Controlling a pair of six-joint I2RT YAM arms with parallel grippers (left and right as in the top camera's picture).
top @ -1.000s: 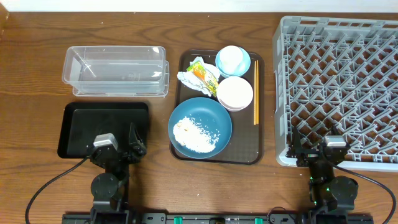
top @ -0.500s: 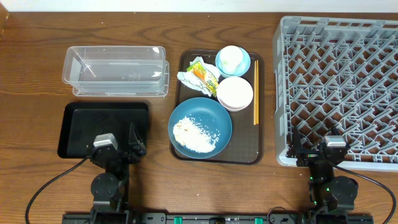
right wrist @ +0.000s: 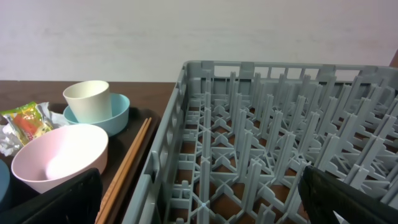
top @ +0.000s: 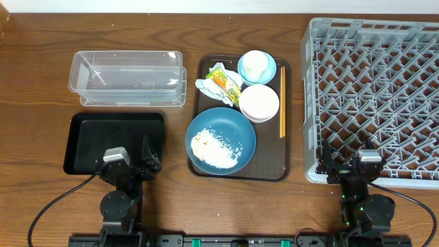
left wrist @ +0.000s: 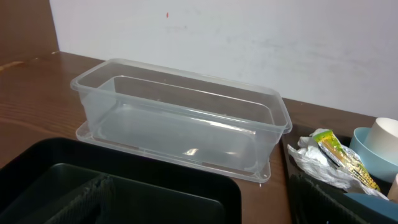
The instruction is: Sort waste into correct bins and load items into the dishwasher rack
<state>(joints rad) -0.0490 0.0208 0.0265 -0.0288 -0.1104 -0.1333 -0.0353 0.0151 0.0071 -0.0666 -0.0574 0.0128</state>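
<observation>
The large dark-blue bowl [top: 221,139] holds white rice [top: 214,146] on a brown serving tray [top: 285,165]. The small light-blue bowl [top: 257,66] [right wrist: 115,115], the white-pinkish bowl [top: 258,103] [right wrist: 59,158], the chopsticks [top: 282,101] [right wrist: 127,168], the napkin [top: 208,86] and the wrapper [top: 225,82] [left wrist: 339,158] also lie on it. The clear tub [top: 127,77] [left wrist: 180,121] and the black tray [top: 113,140] [left wrist: 124,186] are at the left. The grey rack [top: 374,103] [right wrist: 261,143] is at the right. My left gripper [top: 130,168] [left wrist: 199,208] is open over the black tray's near edge. My right gripper [top: 360,168] [right wrist: 202,208] is open at the rack's near left corner.
A white cup [top: 254,63] [right wrist: 87,99] stands inside the light-blue bowl. A white wall runs behind the table. The wooden table [top: 41,103] shows around the bins and between the serving tray and the rack.
</observation>
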